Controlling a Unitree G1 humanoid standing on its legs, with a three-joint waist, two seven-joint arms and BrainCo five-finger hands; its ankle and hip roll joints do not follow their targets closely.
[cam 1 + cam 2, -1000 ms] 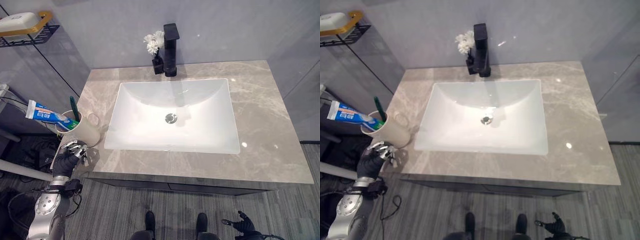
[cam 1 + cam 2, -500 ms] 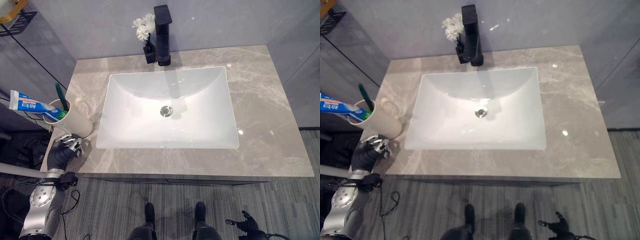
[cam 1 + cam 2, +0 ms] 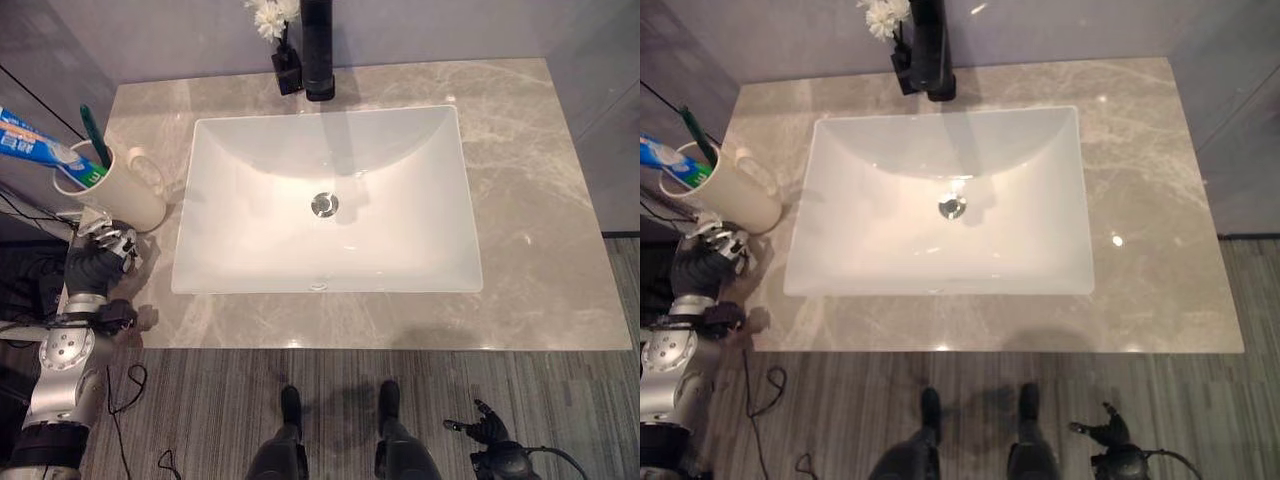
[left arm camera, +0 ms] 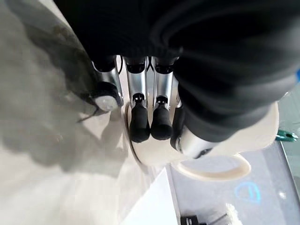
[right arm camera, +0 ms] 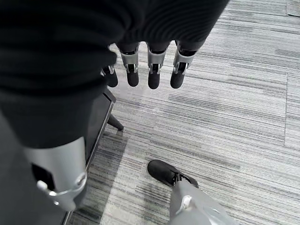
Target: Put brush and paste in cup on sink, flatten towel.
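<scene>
— Where do the brush and paste stand?

— Both sit in the cream cup (image 3: 122,193) at the left edge of the grey marble counter (image 3: 540,200), just beside the white sink basin (image 3: 325,200). The green toothbrush (image 3: 95,134) stands upright in it, and the blue-and-white toothpaste tube (image 3: 35,140) leans out over the counter's left edge. The cup's handle faces the basin.

— And the robot's hands?

— The left hand (image 3: 98,258) rests at the counter's left edge, just in front of the cup. Its wrist view shows its fingers (image 4: 139,123) curled, dark tips right at the cup's base, clasping nothing. The right hand (image 3: 484,431) hangs low over the striped carpet (image 5: 243,93), well apart from the counter, fingers loosely extended and empty.

— Anything else on the counter?

— A black faucet (image 3: 317,50) at the back centre, white flowers (image 3: 268,12) in a small dark vase just beside it.
</scene>
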